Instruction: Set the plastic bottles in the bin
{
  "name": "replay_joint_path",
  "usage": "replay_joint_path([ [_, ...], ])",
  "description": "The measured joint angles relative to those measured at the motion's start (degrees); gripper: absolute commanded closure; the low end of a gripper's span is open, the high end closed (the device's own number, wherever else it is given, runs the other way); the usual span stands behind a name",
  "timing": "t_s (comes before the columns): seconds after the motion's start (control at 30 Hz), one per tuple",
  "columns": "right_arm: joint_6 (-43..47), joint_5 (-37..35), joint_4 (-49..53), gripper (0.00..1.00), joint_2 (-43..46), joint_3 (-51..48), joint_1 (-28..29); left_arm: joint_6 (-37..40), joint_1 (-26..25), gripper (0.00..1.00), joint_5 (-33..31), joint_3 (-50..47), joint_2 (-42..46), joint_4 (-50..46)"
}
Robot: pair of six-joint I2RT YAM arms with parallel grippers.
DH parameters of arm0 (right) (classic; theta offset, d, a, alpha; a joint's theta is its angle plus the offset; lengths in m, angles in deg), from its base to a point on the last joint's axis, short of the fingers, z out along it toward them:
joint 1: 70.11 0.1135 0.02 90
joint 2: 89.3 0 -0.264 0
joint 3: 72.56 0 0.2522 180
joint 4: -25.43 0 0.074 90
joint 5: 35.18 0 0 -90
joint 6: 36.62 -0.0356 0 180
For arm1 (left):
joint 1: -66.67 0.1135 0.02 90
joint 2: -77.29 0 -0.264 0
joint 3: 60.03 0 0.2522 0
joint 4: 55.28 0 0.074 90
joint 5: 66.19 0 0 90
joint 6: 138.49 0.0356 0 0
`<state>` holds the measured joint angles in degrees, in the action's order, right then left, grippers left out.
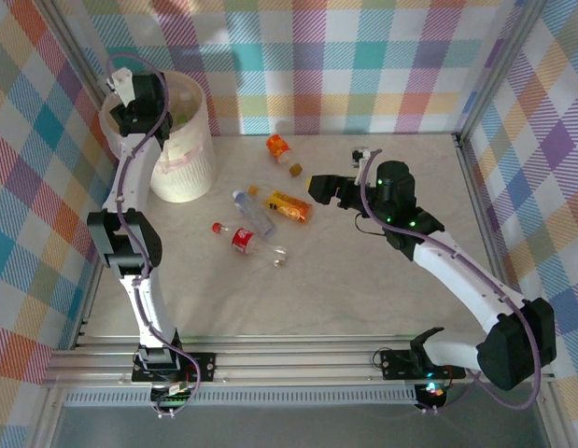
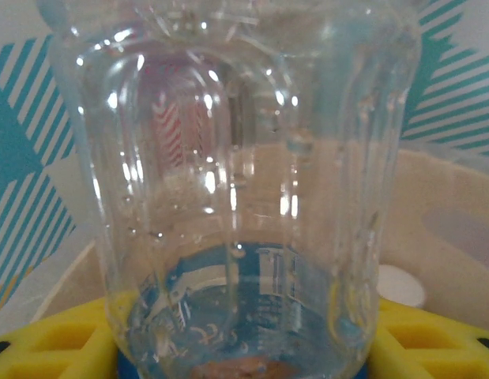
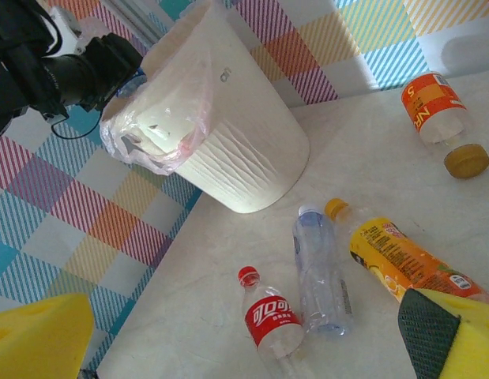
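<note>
Clear plastic bottle (image 2: pixel 236 197) between 2 yellow fingers (image 2: pixel 47 343), cream bin (image 2: pixel 453 197) behind

Clear plastic bottle (image 2: pixel 244 158) glossy, ridged; cream-white round bin (image 3: pixel 252 158) matt, ribbed; thin translucent plastic liner (image 3: pixel 122 138) crinkled.

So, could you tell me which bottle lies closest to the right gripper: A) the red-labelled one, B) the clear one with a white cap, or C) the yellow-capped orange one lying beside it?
C: the yellow-capped orange bottle lies right beside the open right gripper in the top view.
</note>
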<state>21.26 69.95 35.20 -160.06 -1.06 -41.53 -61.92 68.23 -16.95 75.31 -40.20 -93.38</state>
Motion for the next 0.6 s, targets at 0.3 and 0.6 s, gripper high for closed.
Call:
replay_joint_path([
  [0.3, 0.02, -0.07, 0.68, 0.0, 0.04, 0.0, 0.0, -3.69, 0.48, 0.13, 0.39, 6.4, -2.03, -8.39],
  [0.6, 0.02, -1.14, 0.72, 0.0, 0.04, 0.0, 0.0, -5.49, 0.46, 0.06, 4.87, 8.35, -1.9, -10.97],
])
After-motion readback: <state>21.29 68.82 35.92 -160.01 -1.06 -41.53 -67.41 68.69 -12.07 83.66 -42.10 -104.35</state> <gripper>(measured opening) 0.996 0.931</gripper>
